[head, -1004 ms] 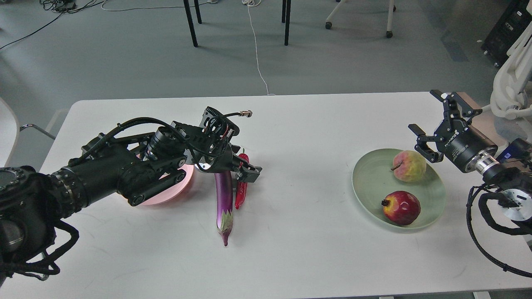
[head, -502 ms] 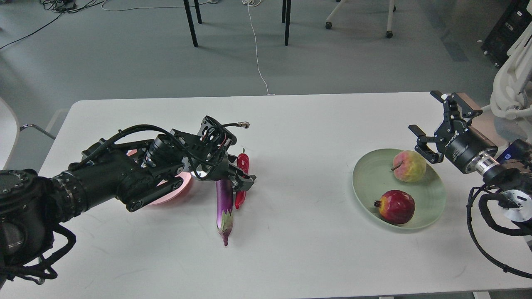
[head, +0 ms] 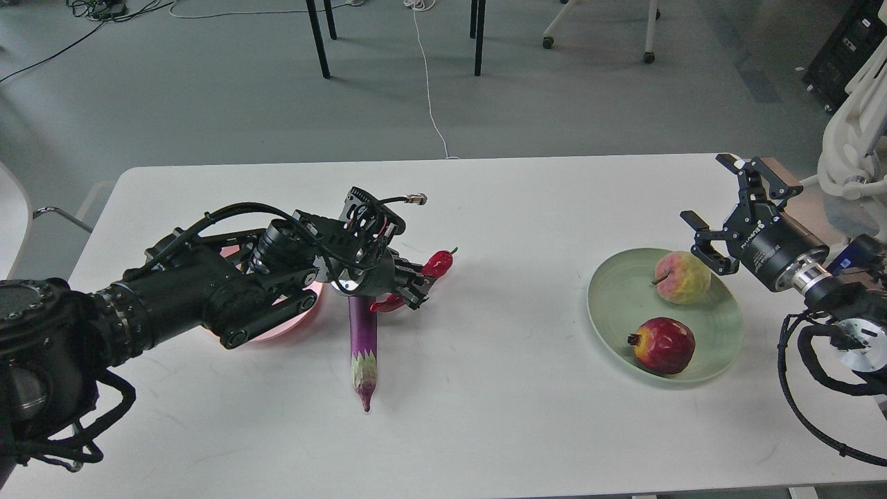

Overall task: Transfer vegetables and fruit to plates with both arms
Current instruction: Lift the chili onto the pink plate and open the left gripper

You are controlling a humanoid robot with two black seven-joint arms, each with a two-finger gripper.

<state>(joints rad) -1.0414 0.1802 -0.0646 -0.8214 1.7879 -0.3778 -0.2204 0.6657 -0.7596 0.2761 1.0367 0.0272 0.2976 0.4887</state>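
Note:
My left gripper (head: pixel 410 283) is shut on the red chili pepper (head: pixel 438 263) and holds it tilted just above the table, its stem end pointing up and right. The purple eggplant (head: pixel 363 339) lies on the table right below the gripper, cap toward me. The pink plate (head: pixel 291 326) sits mostly hidden under my left arm. The pale green plate (head: pixel 617 298) at the right holds the peach-like fruit (head: pixel 683 277) and the pomegranate (head: pixel 665 344). My right gripper (head: pixel 703 188) is open and empty, above the plate's far right edge.
The white table (head: pixel 499 416) ends just beyond my right arm. Chair and table legs (head: pixel 478 38) and a white cable (head: pixel 429 90) are on the floor behind the table.
My left gripper closed on the chili and swung its stem end to the right. The eggplant rolled and shifted slightly left. The pomegranate rolled a little on the green plate. The right arm barely moved.

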